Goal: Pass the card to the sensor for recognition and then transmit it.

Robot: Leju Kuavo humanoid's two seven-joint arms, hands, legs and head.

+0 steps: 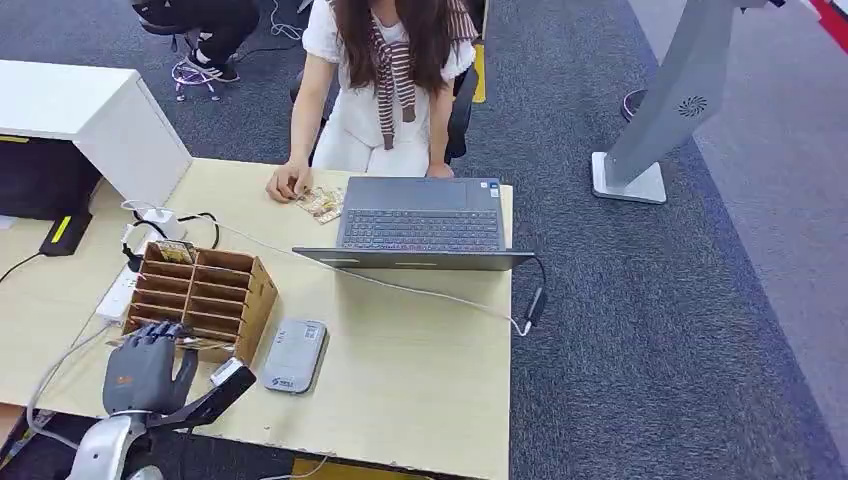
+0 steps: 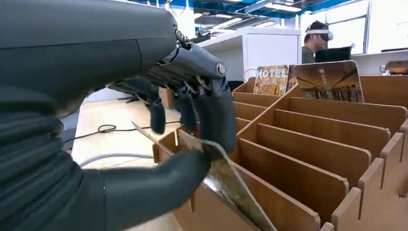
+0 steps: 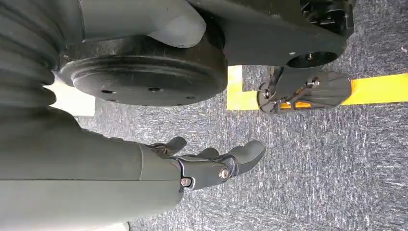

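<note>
The left hand (image 2: 192, 120) pinched the card (image 2: 226, 185) between thumb and fingers at the wooden rack's (image 1: 205, 290) near slot; lifting it straight out seemed wise, the sensor (image 1: 294, 355) lying at three o'clock. The right hand (image 3: 211, 166) hung spread, empty.

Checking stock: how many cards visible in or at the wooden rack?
3: one card pinched by the left hand at the near slot, two standing cards in the far slot. More may be hidden.

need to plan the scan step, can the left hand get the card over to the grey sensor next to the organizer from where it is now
Probably yes. The left hand already pinches the card at the wooden organizer, and the grey sensor lies just beside it on the table with nothing between.
</note>
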